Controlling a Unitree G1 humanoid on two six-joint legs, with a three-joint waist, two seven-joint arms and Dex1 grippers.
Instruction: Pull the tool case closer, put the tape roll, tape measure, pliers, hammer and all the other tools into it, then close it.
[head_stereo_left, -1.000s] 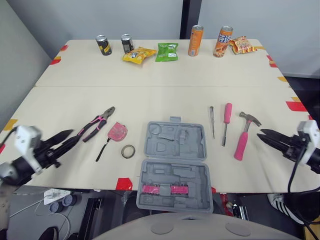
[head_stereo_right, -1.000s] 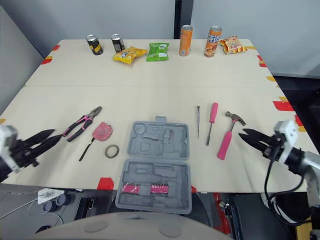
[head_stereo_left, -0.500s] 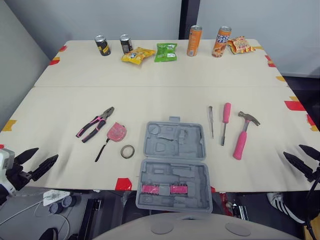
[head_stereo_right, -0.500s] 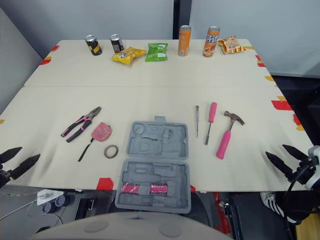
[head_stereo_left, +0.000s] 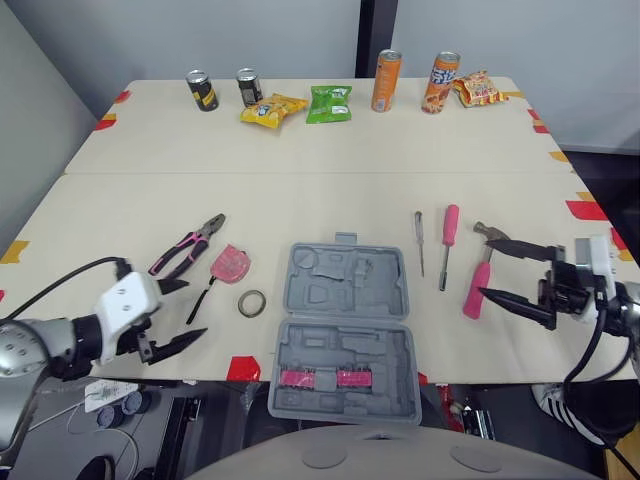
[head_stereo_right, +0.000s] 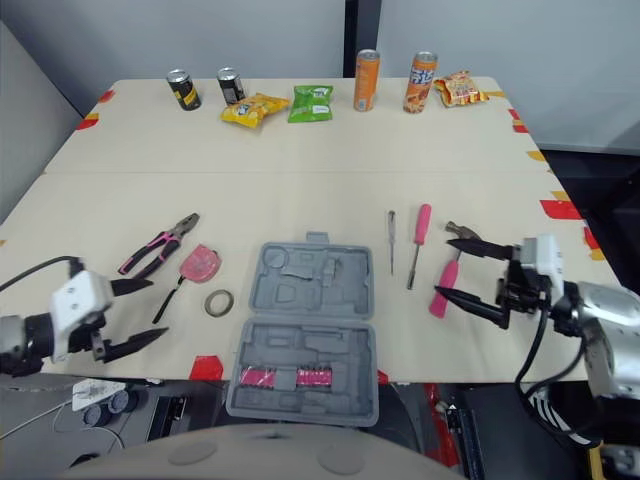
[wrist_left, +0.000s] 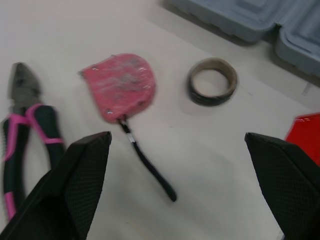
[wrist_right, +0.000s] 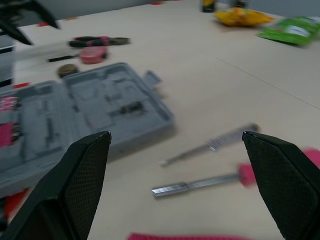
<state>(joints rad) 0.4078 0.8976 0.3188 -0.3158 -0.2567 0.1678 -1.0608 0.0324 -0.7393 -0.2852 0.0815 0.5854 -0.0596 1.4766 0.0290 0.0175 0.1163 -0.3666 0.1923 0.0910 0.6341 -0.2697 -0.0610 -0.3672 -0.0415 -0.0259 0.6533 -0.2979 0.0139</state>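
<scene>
Sitting where, the tool case (head_stereo_left: 345, 330)?
Open at the desk's (head_stereo_left: 300, 190) near edge, tape roll (head_stereo_left: 253, 302), tape measure (head_stereo_left: 231, 265) and pliers (head_stereo_left: 187, 257) left of it, hammer (head_stereo_left: 478, 280) right.
Grippers?
Left gripper (head_stereo_left: 190, 310) spread wide, empty, near the tape roll; right gripper (head_stereo_left: 487, 268) likewise, by the hammer.

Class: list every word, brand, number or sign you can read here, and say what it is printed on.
No text can be read.
Plain orange drink can: print too small.
Green snack packet: print too small.
Grey plastic tool case: no lettering visible.
</scene>
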